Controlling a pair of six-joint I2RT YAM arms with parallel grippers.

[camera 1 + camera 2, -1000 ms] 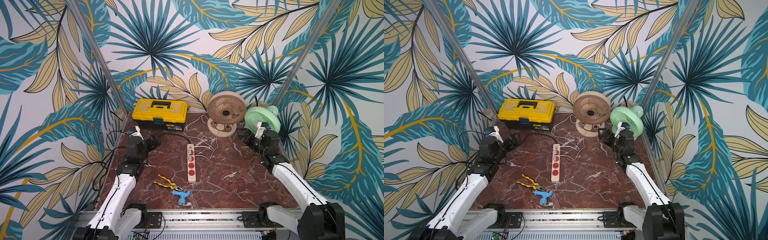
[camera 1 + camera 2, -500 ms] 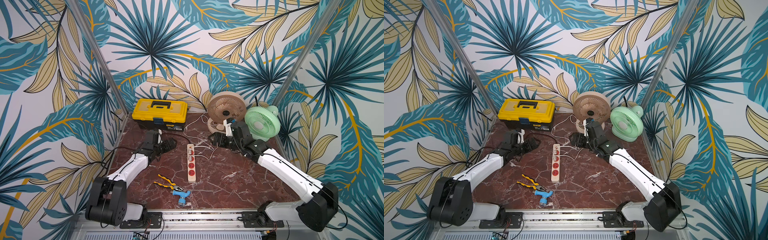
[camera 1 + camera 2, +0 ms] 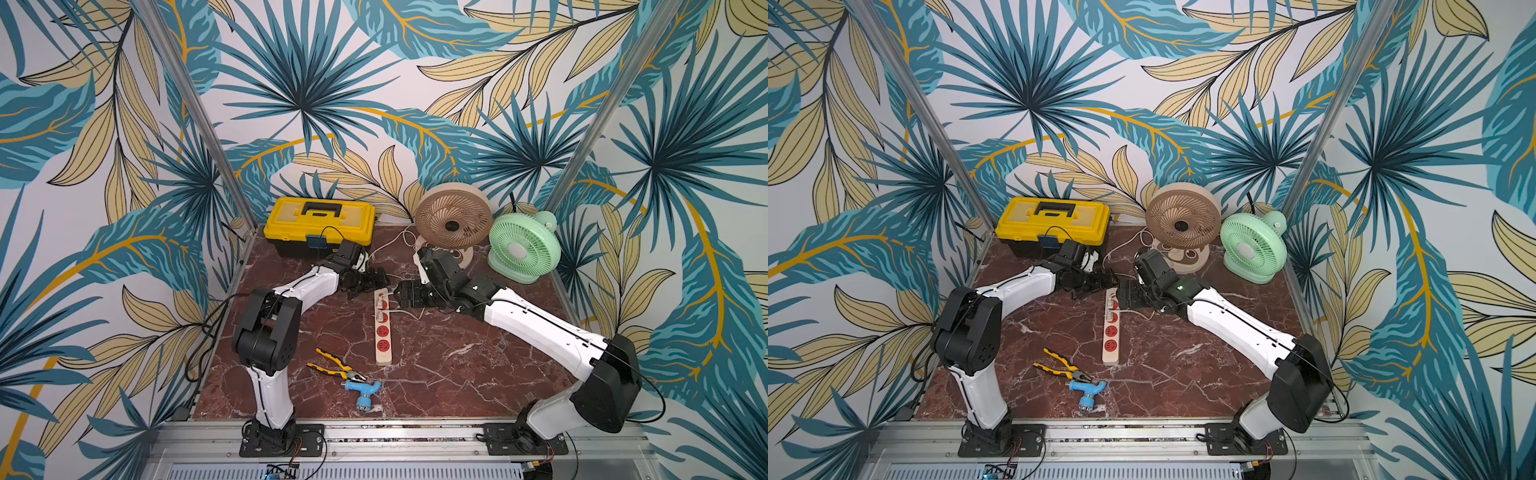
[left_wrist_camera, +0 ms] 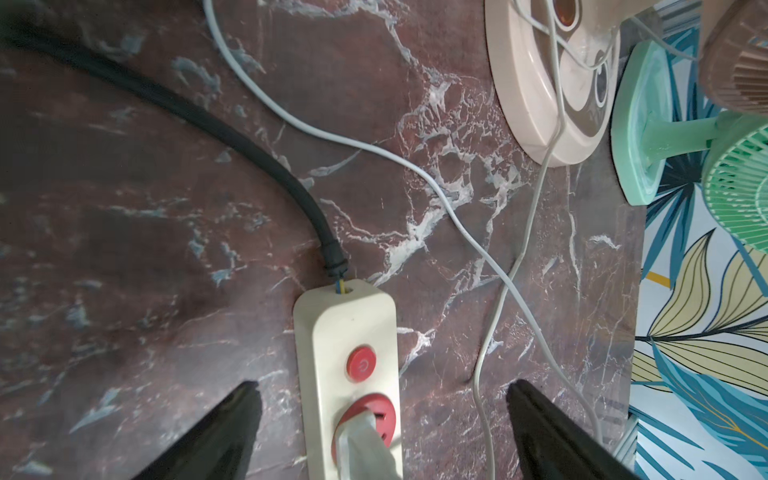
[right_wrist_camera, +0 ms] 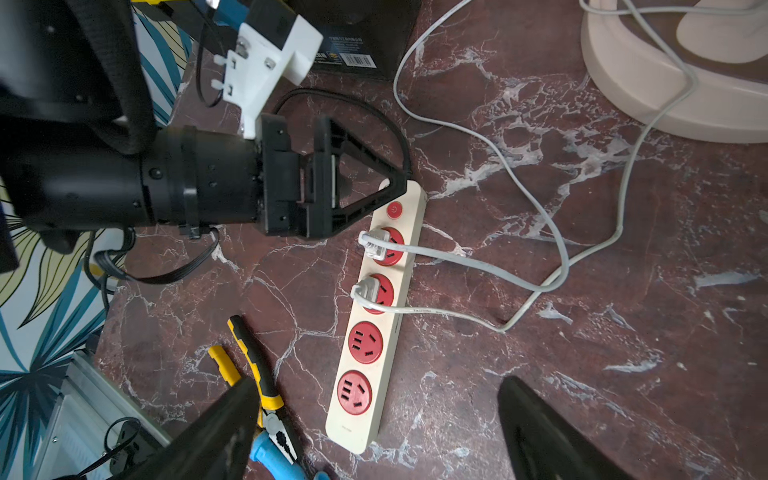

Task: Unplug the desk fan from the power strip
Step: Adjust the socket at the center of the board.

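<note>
While both arms reach inward over the marble table, the power strip lies mid-table, button end toward the back. Left gripper: fingers spread wide either side of that end, grasping nothing. Right gripper: likewise released, empty, above the strip. Two white plugs occupy the sockets nearest the button.

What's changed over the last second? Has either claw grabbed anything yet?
Both arms swung inward from their folded poses at the sides. The left claw and right claw now flank the switch end of the power strip, jaws open, gripping nothing. The strip, its white plugs, beige fan, green fan, toolbox and pliers haven't moved.
</note>
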